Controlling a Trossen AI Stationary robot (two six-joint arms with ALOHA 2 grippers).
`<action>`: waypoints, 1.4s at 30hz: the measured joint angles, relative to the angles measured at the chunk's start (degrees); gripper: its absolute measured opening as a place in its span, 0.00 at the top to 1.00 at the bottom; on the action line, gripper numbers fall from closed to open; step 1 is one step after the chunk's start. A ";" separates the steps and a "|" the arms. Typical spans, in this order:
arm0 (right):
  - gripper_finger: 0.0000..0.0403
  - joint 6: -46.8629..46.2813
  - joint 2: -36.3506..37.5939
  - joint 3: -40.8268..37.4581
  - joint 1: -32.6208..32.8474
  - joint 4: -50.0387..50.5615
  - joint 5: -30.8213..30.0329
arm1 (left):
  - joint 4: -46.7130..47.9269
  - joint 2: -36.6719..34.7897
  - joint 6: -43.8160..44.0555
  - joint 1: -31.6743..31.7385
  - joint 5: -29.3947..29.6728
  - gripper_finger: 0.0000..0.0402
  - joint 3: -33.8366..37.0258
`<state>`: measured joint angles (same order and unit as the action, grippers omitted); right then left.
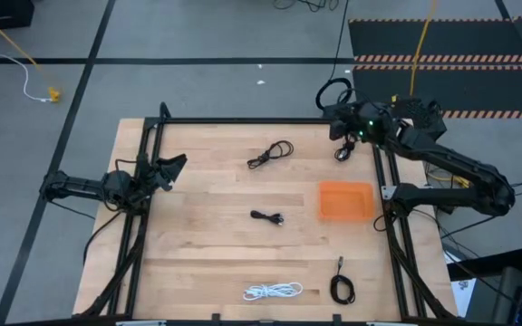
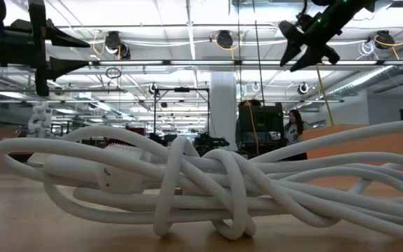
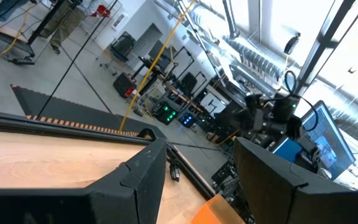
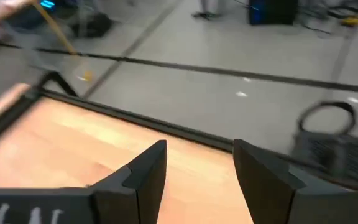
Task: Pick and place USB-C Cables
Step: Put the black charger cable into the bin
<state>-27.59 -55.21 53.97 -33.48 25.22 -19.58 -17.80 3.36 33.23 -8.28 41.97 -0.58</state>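
Note:
Four black USB-C cables lie on the wooden table: one at the far middle (image 1: 270,154), a small one at the centre (image 1: 267,217), one at the far right (image 1: 343,151) and one at the near right (image 1: 342,285). The white cable (image 1: 273,291) lies at the near edge and fills the low view (image 2: 208,189). The orange tray (image 1: 346,200) sits at the right. My right gripper (image 1: 332,116) is open and empty, raised over the table's far right corner, near the far-right black cable. My left gripper (image 1: 178,164) is open and empty at the left edge.
A black metal frame (image 1: 243,120) runs around the table's edges. A larger round black cord loop (image 1: 333,91) lies on the floor beyond the far right corner. A yellow cord (image 1: 12,45) runs across the floor at the far left. A person stands in the room far behind (image 2: 296,126).

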 joint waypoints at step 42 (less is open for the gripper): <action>0.34 -27.89 -29.83 -0.03 -6.29 19.18 1.64 | 0.00 0.00 0.00 0.00 -0.02 0.52 0.00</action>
<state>-55.48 -85.04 53.93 -39.77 44.40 -17.94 -17.81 3.36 33.23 -8.27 41.95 -0.58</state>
